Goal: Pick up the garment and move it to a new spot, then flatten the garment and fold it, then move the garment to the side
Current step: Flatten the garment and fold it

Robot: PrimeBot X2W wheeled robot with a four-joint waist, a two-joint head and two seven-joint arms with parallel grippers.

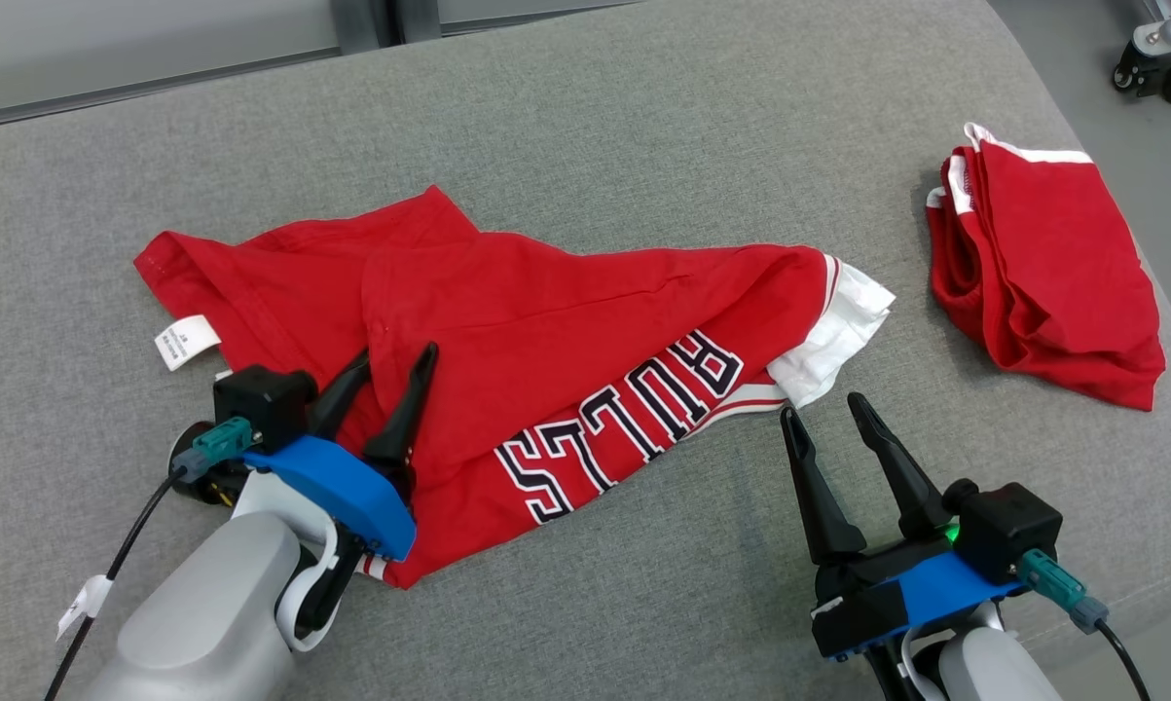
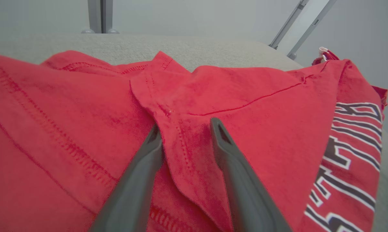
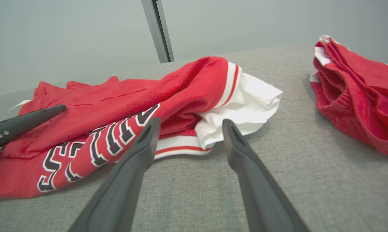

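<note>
The left tool (image 1: 397, 352) is down on the near-left part of the red garment (image 1: 566, 302), its two dark fingers (image 2: 235, 174) standing apart with a raised, stitched fold of the cloth running up between them; the left finger's tip sits against the edge of that fold, and the fingers are not pressed together on it. The right tool (image 1: 823, 407) has its fingers spread wide with nothing between them, held over bare grey fabric just short of the garment's white-trimmed end (image 1: 838, 331) and apart from it. The garment lies crumpled and stretched across the middle of the grey worktop (image 1: 643, 117) — black-and-white lettering (image 1: 624, 419) along its near edge, a small white label (image 1: 186, 341) at its left end. Well to the right, apart from it, a second red garment (image 1: 1052, 263) with white trim lies in a loosely folded bundle near the worktop's right edge.
</note>
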